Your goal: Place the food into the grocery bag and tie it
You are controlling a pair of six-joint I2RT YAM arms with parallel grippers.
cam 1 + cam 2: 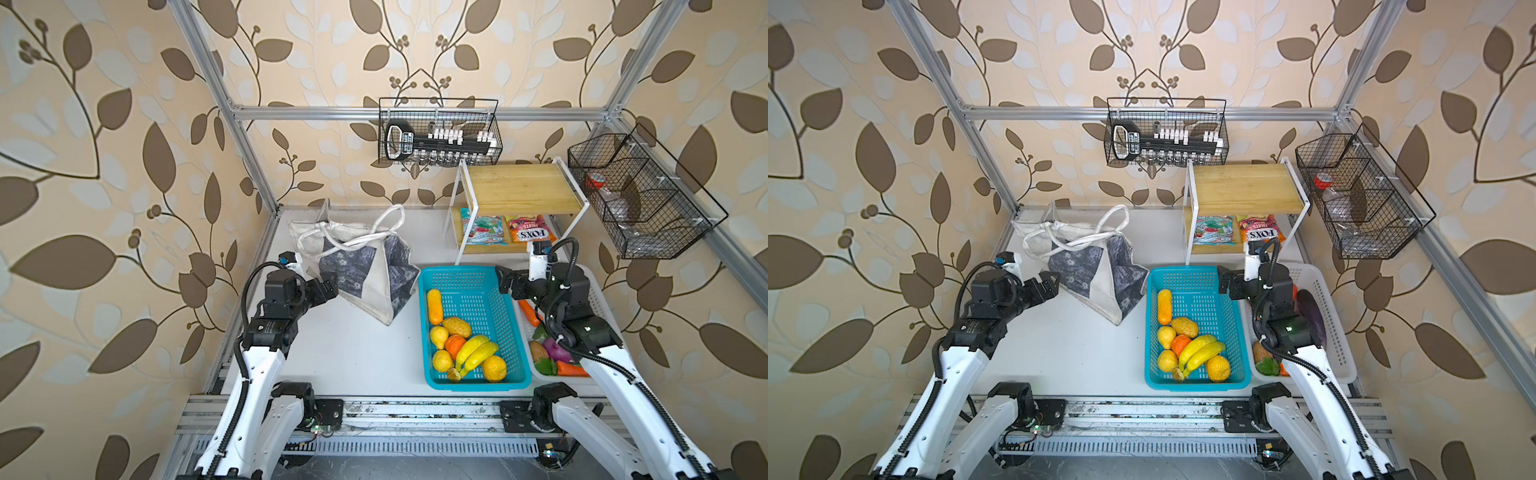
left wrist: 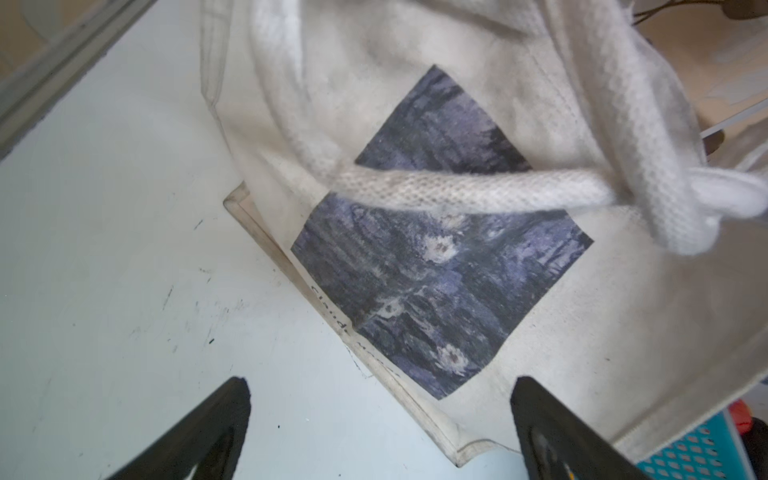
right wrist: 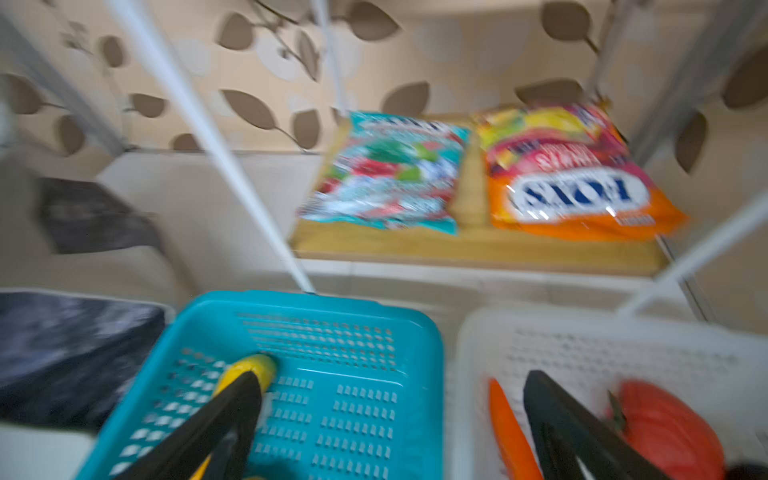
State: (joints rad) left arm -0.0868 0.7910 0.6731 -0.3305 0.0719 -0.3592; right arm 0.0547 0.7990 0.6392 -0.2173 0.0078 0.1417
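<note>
I note: grocery bag (image 2: pixel 540 332), matt woven cloth; its strap handle (image 2: pixel 457 191), coarse webbing. Turquoise basket (image 1: pixel 469 291), smooth perforated plastic. Banana bunch (image 1: pixel 478 353), glossy. Teal snack packet (image 3: pixel 386 178) and orange snack packet (image 3: pixel 582 187), shiny film. Shelf top (image 1: pixel 523 187), wood. Table (image 2: pixel 104 249), smooth, scuffed.

light: bright, even | right wrist view: motion-blurred | top views: edges warped

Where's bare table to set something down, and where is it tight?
Free: the table between the bag, the turquoise basket and the front rail; also the shelf top. Crowded: right side, white basket beside the turquoise one.
</note>
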